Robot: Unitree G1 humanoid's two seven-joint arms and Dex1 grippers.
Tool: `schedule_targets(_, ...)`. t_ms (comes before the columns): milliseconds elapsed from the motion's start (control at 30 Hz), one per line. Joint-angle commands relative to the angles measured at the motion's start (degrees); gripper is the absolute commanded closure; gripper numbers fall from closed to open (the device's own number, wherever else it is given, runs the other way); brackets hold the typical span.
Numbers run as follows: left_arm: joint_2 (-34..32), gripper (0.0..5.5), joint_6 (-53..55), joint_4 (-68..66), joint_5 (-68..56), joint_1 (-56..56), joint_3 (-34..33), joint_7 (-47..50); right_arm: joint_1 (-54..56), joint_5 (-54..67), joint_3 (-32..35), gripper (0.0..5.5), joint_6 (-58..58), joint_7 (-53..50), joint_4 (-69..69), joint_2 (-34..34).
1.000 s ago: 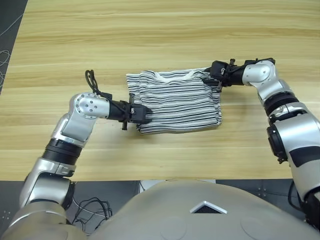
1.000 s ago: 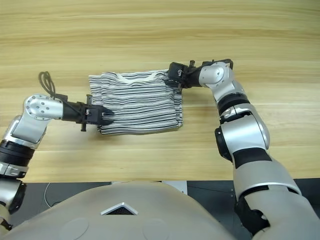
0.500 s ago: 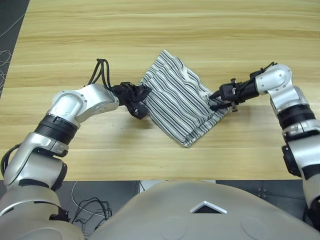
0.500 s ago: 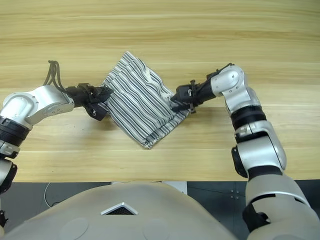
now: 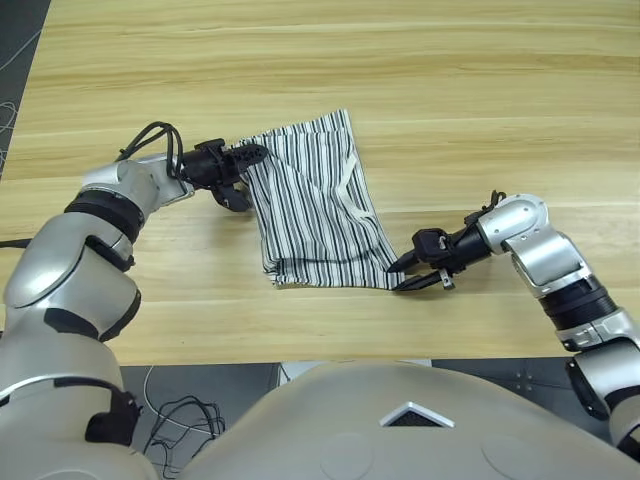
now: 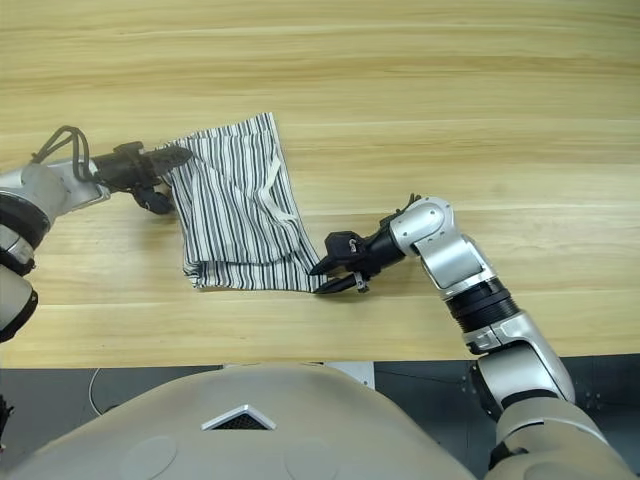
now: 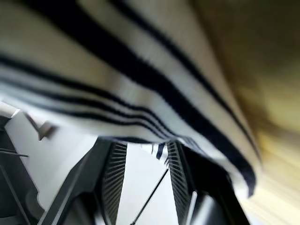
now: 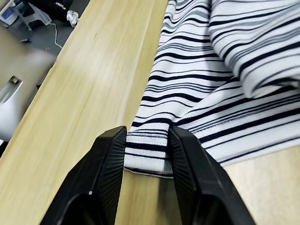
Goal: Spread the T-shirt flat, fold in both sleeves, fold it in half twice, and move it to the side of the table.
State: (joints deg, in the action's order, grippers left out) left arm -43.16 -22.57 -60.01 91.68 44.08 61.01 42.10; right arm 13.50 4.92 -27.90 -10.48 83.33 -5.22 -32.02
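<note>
The folded striped T-shirt lies flat on the wooden table, its long side running from far to near. My left gripper is at the shirt's far left corner, fingers spread, one over the cloth edge. In the left wrist view the striped cloth hangs close over the parted fingers. My right gripper is at the near right corner, open. In the right wrist view the hem lies between its two black fingers.
The table's near edge runs just beyond the shirt's near side. Bare wood stretches far and right of the shirt. Dark floor with cables lies off the table's left edge.
The shirt has swung round and settled flat. My left gripper moved far and left, my right gripper came near and toward the middle. Both grippers' fingers have spread apart.
</note>
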Motion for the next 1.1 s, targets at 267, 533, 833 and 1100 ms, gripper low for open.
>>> schedule_targets(267, 0.1, 4.02, 0.9, 2.6, 1.8, 0.3, 5.4, 14.1, 5.8, 6.5, 5.9, 3.88, -4.7, -0.8, 3.7, -1.5)
schedule_targets(533, -4.8, 4.02, -9.4, 7.2, -15.9, 2.3, -6.7, 13.0, 7.8, 6.5, 8.2, 3.88, -0.1, -1.0, 1.1, -3.3)
schedule_targets(833, -36.1, 3.25, -32.7, 34.6, -76.2, -21.5, -13.9, -43.6, 10.1, -11.2, 7.2, 3.34, 44.5, -11.8, -19.2, -7.3)
schedule_targets(1100, -49.0, 1.86, -22.7, 57.3, -83.1, -43.5, -15.2, -50.1, 12.6, -27.8, 4.4, 1.73, 87.5, -24.3, -33.6, -7.1)
